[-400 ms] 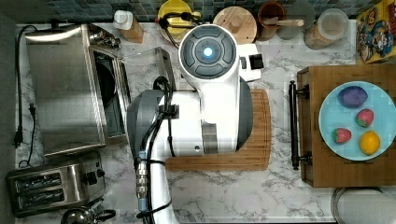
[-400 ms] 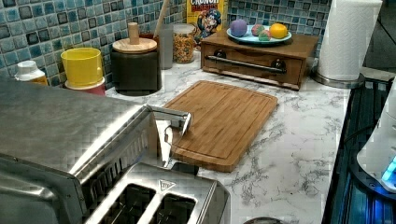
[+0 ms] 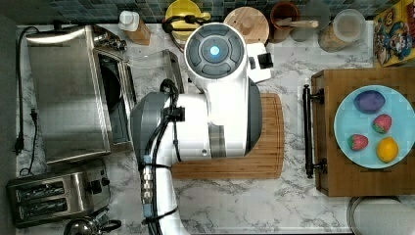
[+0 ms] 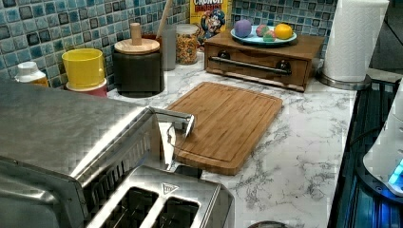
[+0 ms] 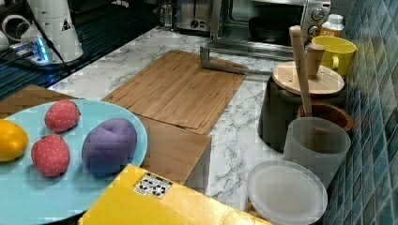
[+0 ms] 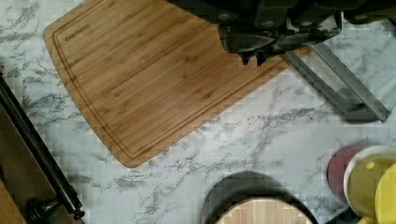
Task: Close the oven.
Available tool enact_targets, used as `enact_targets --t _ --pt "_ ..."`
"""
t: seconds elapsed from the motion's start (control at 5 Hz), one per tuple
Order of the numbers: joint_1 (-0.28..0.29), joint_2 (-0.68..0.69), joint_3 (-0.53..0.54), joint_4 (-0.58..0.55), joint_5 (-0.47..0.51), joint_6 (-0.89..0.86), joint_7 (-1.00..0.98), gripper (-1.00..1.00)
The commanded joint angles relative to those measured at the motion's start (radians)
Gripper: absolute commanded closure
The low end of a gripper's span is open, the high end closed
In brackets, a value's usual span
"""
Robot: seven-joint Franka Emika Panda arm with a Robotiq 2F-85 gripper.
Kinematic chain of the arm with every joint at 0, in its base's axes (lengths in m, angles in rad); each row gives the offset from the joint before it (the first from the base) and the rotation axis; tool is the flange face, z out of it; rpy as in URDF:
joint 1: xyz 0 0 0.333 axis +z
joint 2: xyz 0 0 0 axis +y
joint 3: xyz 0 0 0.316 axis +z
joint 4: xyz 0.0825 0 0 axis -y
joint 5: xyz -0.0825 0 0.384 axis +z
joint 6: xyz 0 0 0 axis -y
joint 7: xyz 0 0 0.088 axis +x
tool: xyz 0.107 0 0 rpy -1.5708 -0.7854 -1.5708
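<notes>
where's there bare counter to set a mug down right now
Best spot: the marble between the cutting board and the counter's front edge. The board itself is bare too. Crowded: the back row by the tiles, with the yellow cup and dark canister, and around the open oven door.

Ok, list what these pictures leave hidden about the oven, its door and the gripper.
- Top view: the arm covers much of the open oven door.
- Left view: the oven shows its top, and its own body hides the inside.
- Right view: the upper edge cuts off the oven's top.
- Wrist view: the upper edge cuts off most of the gripper, and its height above the door handle cannot be judged.
</notes>
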Motion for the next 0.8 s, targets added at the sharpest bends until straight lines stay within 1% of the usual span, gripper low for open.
enact_targets --t 0.2,0.4,0.6,0.8 --pt "-0.103 0.218 -0.026 0.154 0.242 -0.025 -0.504 1.0" --pt "-0.141 0.275 -0.017 0.204 0.339 -0.032 -0.719 1.0" --pt "-0.167 0.306 0.001 0.223 0.425 -0.033 -0.899 1.0" --pt "-0.176 0.31 0.03 0.192 0.498 -0.035 -1.045 1.0"
